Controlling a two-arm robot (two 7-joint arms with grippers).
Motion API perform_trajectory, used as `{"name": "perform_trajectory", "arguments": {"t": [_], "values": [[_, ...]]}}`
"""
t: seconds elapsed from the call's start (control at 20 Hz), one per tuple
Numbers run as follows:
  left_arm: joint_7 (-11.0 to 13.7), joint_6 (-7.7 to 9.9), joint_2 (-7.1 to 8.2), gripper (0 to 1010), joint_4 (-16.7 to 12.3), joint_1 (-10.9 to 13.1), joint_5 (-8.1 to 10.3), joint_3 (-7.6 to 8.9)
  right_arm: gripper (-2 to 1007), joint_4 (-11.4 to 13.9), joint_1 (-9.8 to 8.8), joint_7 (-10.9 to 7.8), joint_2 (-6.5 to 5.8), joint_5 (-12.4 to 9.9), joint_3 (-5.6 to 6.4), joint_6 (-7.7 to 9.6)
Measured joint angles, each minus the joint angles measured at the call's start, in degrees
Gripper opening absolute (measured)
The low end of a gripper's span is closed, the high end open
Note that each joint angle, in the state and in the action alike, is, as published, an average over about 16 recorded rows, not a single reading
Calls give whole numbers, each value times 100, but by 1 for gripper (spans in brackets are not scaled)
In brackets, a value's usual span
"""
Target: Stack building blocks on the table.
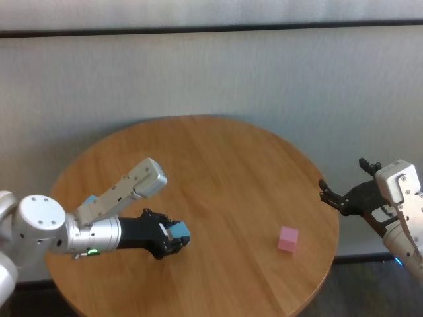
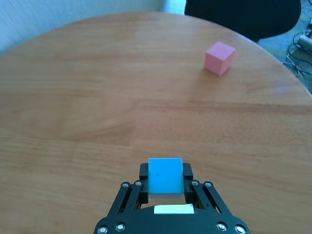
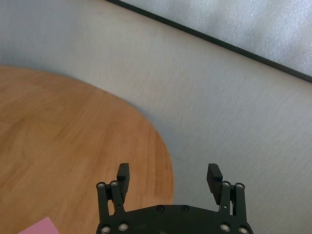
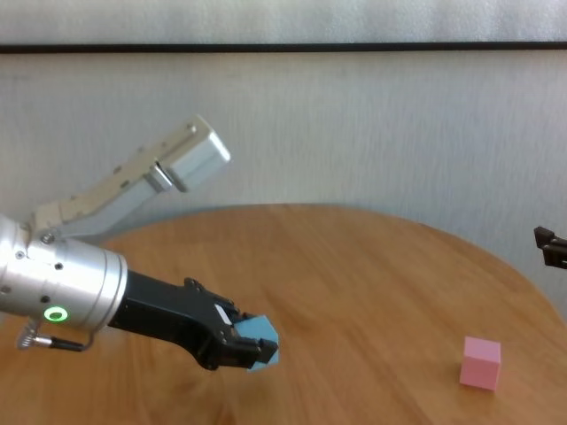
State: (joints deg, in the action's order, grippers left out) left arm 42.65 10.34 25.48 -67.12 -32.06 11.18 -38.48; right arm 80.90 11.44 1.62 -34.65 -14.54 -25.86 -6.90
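No stack is standing yet. The left claw (image 1: 177,236) is pinching a blue block (image 1: 180,230) above the bench (image 1: 218,158); the pink block (image 1: 287,238) is lying at four o'clock. The right claw (image 1: 345,198) is idling spread beyond the bench's three o'clock edge.

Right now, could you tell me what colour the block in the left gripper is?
Light blue block, clearest in the left wrist view.

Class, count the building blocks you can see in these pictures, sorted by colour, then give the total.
Light blue blocks: 2, one held in the left gripper above the table and one on the table, partly hidden behind the left arm.
Pink blocks: 1, the pink block resting on the table, nearer the open right gripper.
Total in view: 3
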Motion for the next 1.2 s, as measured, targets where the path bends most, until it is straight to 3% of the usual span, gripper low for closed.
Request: {"name": "perform_trajectory", "arguments": {"t": [0.55,1.2], "values": [[133,-107,-284,395,596,-319,29,-194,1001,0,0,0,0,0,0,0],[143,-86,-351,401,719,-372,81,-211,1001,0,0,0,0,0,0,0]]}}
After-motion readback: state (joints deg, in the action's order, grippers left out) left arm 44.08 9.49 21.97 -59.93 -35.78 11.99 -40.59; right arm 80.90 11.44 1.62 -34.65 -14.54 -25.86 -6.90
